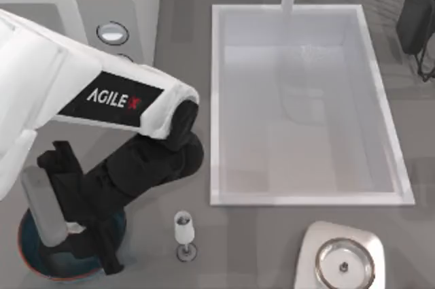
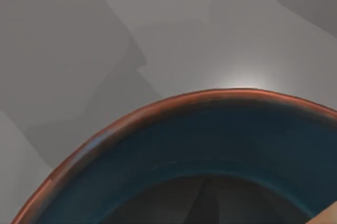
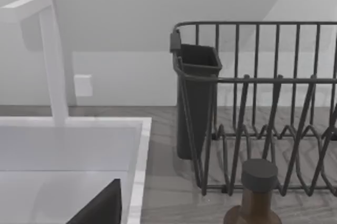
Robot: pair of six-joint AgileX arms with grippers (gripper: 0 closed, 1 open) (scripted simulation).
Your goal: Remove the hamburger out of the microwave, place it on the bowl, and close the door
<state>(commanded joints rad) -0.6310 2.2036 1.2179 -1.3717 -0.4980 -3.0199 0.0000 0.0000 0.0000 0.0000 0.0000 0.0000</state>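
Overhead, left gripper [image 1: 102, 251] hangs directly above the bowl [image 1: 30, 262], near table's front-left corner; finger spread can't be told. Burger itself hidden, so can't say if it's held or dropped. Judgement: small, light, squashy, layers may slide; best pinched low across the sides. Microwave [image 1: 136, 3] sits beyond the gripper. Right arm parked by rack [image 3: 263, 103].

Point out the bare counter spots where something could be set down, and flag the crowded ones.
Free: the grey counter strip between the sink's front rim and the steel dish, and the patch right of the wine glass. Crowded: the near-left corner, where the left arm hangs over the bowl, and the far-right corner by the dish rack.
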